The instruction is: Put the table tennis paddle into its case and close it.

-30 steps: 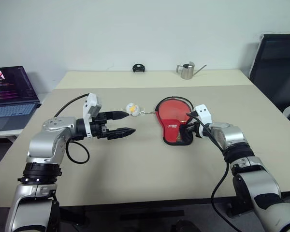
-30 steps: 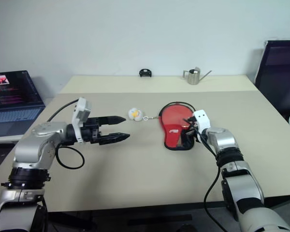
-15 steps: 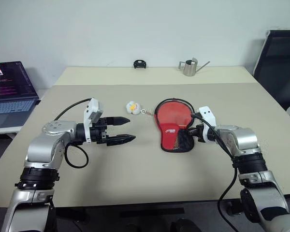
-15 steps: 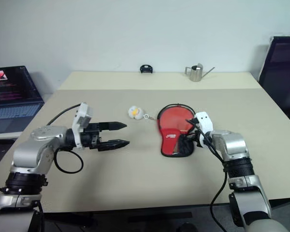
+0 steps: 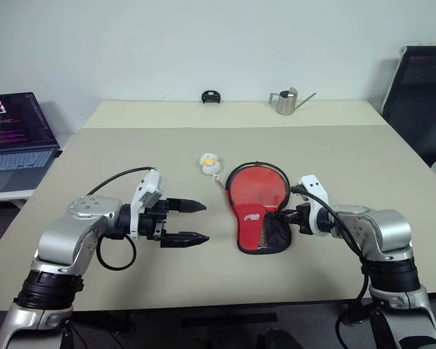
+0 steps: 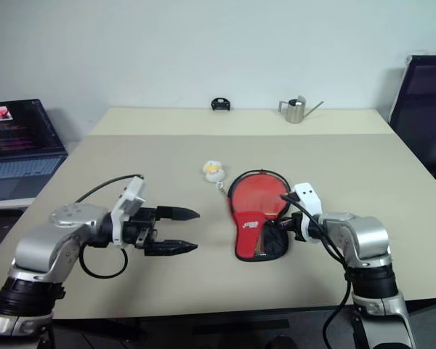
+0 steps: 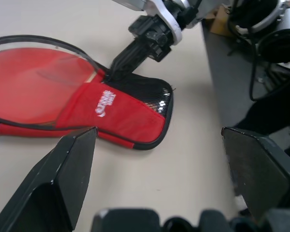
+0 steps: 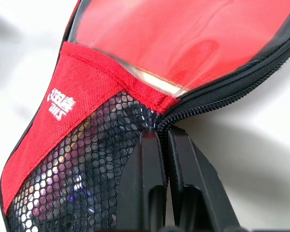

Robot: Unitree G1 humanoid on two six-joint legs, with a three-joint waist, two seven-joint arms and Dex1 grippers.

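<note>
The case (image 5: 248,216) lies flat on the table, red side up, with its black mesh pocket (image 5: 274,234) toward the near edge. The table tennis paddle's red face (image 5: 256,187) shows inside the case's round end, ringed by the black zipper edge (image 8: 222,92); its handle is hidden under the red fabric. My right gripper (image 5: 282,217) is shut on the zipper where it meets the mesh pocket (image 8: 82,159). My left gripper (image 5: 201,222) hangs open to the left of the case, pointing at it and holding nothing.
A small white and yellow toy (image 5: 209,161) on a short chain lies beside the case's round end. A metal watering can (image 5: 285,102) and a small black object (image 5: 210,96) stand at the far edge. A laptop (image 5: 14,131) is at far left, a chair (image 5: 421,87) at far right.
My right gripper has drawn back toward the near edge, dragging the case and the toy with it and turning the case a little. My left gripper has also come back and to the right.
</note>
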